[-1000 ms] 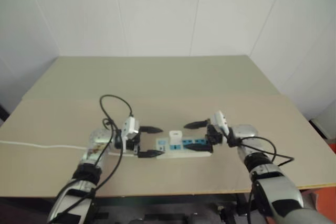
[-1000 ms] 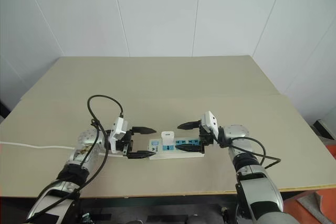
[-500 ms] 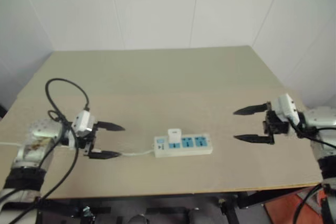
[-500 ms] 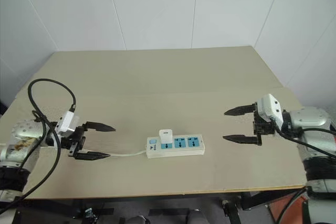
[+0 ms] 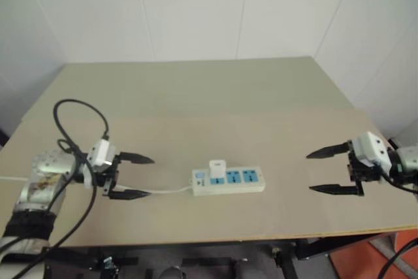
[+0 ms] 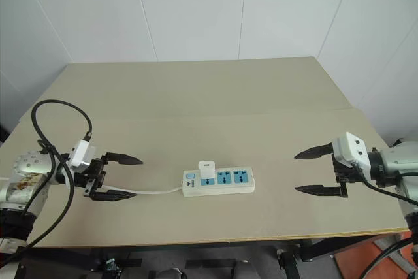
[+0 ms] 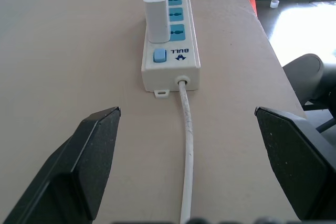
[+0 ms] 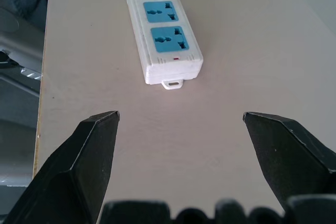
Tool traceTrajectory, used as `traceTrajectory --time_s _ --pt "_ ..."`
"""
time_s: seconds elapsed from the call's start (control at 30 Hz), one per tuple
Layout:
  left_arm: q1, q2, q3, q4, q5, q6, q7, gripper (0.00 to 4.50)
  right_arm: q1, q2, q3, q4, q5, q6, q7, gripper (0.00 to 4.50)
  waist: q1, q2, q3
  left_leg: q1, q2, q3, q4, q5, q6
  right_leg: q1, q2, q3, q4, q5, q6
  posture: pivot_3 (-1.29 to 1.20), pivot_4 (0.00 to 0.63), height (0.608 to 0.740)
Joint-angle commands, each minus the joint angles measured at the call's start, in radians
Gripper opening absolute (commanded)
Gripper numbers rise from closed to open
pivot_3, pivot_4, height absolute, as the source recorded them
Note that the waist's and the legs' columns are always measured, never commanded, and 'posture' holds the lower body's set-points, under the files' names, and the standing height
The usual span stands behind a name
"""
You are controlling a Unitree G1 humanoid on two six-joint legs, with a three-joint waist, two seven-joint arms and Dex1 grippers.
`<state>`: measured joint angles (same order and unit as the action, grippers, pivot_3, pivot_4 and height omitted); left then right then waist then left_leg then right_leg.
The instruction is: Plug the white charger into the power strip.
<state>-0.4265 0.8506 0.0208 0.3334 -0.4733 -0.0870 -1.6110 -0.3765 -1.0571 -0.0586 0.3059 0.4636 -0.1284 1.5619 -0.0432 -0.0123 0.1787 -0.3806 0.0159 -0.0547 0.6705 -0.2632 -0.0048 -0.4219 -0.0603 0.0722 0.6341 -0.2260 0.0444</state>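
Note:
The power strip (image 5: 228,181) lies in the middle of the table near its front edge. The white charger (image 5: 217,169) stands upright in the strip's leftmost blue socket, beside the blue switch (image 7: 159,55). My left gripper (image 5: 142,176) hovers open well to the strip's left, over the cord (image 7: 186,145), fingers pointing at the strip. Far to the right, my right gripper (image 5: 330,172) is open too, pointing back at the strip's free end (image 8: 173,66). Neither holds anything.
The beige table (image 5: 196,102) stretches wide behind the strip, with a seam across its middle. The thin white cord (image 5: 166,191) runs left from the strip under my left gripper. A black cable (image 5: 78,112) loops above my left wrist. The table's front edge lies close below both grippers.
Both grippers drew away from the strip, left one leftward, right one rightward, both open throughout. The charger stays seated in the socket. The camera view also shifted.

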Motion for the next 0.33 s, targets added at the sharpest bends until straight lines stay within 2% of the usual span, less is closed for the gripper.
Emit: traceTrajectory --time_s 0.03,0.33 --pt "-0.034 0.003 0.006 0.013 -0.005 -0.012 -0.003 4.46 0.01 -0.033 -0.059 -0.03 0.007 -0.01 0.039 4.5 0.0 0.0 0.0 0.0 0.0 0.0 0.0 0.0 0.0 0.0 0.0 0.0 0.0 0.0 0.0 0.0 0.15 0.74" --pt "-0.079 -0.012 -0.021 0.056 0.008 -0.014 -0.003 4.46 0.039 -0.032 -0.077 -0.031 -0.018 -0.024 0.018 4.5 0.0 0.0 0.0 0.0 0.0 0.0 0.002 0.0 0.0 0.0 0.0 0.0 0.001 0.0 0.0 0.0 0.15 0.74"
